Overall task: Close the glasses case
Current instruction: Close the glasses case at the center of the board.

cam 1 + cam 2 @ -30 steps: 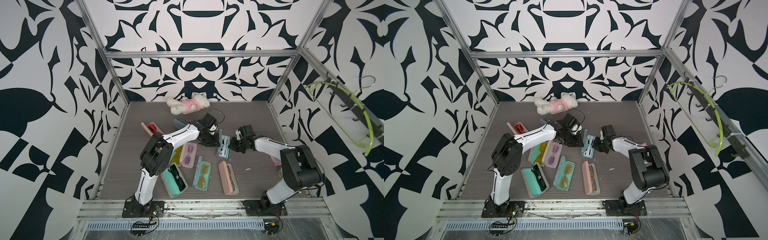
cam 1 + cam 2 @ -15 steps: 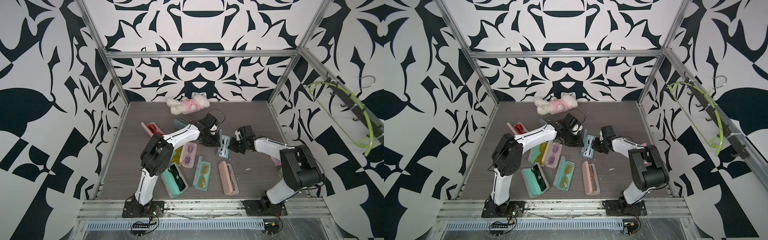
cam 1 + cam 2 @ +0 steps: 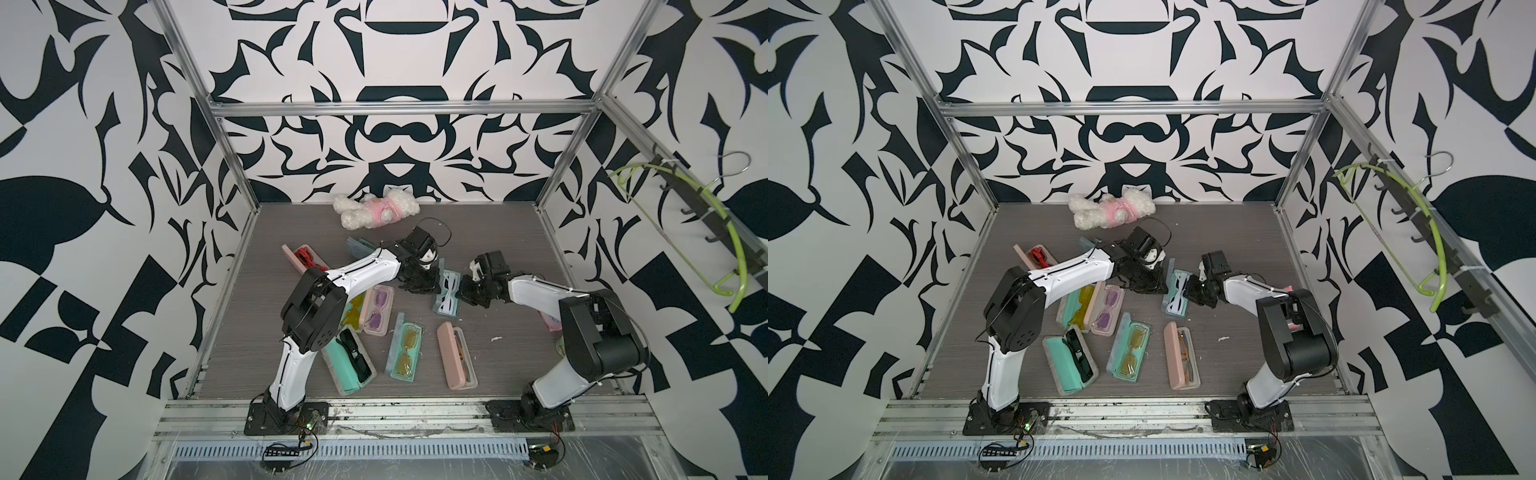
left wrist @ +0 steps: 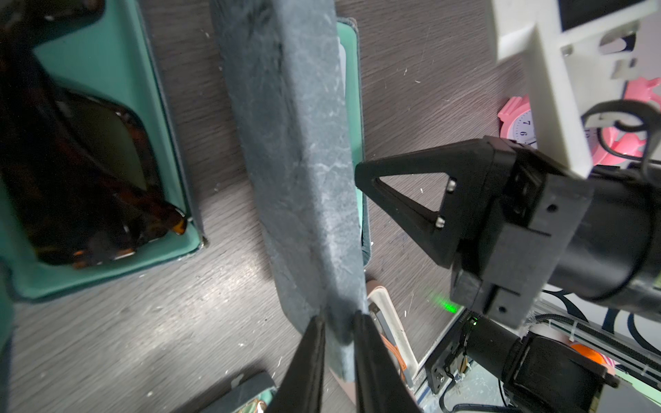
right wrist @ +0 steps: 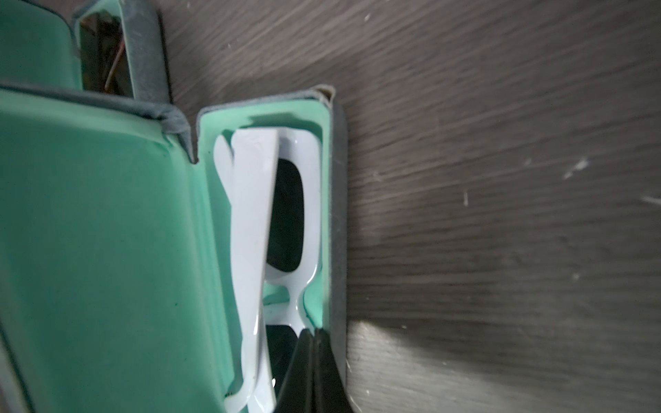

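The glasses case (image 3: 448, 293) (image 3: 1177, 297) lies open mid-table, grey outside and mint inside, with white glasses (image 5: 257, 250) in its tray. Its lid (image 4: 297, 161) stands upright. My left gripper (image 4: 339, 330) (image 3: 422, 283) is shut on the lid's edge, one finger on each side. My right gripper (image 5: 314, 336) (image 3: 464, 291) is shut with nothing between its fingers, and its tips rest at the tray's outer rim (image 5: 336, 221). In the left wrist view, the right gripper's fingertips (image 4: 365, 171) appear beside the lid's right edge.
Several other open cases lie nearby: one with dark glasses (image 4: 89, 161), a pink one with purple glasses (image 3: 378, 309), a teal one (image 3: 351, 361), one with yellow glasses (image 3: 405, 347) and a pink one (image 3: 455, 355). A plush toy (image 3: 376, 212) sits at the back. A pink clock (image 4: 518, 125) lies to the right.
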### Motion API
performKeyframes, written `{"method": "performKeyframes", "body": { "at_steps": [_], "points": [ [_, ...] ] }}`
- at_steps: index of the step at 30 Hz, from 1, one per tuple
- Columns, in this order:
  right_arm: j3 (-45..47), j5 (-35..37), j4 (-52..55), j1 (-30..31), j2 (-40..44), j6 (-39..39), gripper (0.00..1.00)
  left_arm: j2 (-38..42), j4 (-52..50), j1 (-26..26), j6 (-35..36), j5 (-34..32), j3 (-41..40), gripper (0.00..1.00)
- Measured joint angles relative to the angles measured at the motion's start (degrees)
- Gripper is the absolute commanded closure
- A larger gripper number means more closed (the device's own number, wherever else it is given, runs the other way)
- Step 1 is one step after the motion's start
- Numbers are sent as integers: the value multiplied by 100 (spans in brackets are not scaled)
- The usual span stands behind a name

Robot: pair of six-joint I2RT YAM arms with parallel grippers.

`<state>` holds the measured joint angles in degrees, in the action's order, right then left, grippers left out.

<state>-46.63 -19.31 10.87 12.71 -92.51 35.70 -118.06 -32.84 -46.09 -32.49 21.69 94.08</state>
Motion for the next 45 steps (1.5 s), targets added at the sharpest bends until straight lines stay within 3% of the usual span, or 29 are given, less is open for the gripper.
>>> {"method": "performKeyframes", "body": {
  "at_steps": [7,13,20,33,45],
  "points": [
    [0,59,140,7,175,-42,76,-4,0,-2,20,-2,0,79],
    [0,203,321,0,269,-76,75,-7,0,-7,37,-4,0,79],
    [0,210,326,0,155,-74,77,-11,0,-11,37,-7,13,79],
    [-2,107,109,0,-85,-9,90,-15,0,-17,37,-7,20,80],
    [-2,107,125,0,-85,-24,94,-63,-2,-46,37,20,90,80]
  ]
}}
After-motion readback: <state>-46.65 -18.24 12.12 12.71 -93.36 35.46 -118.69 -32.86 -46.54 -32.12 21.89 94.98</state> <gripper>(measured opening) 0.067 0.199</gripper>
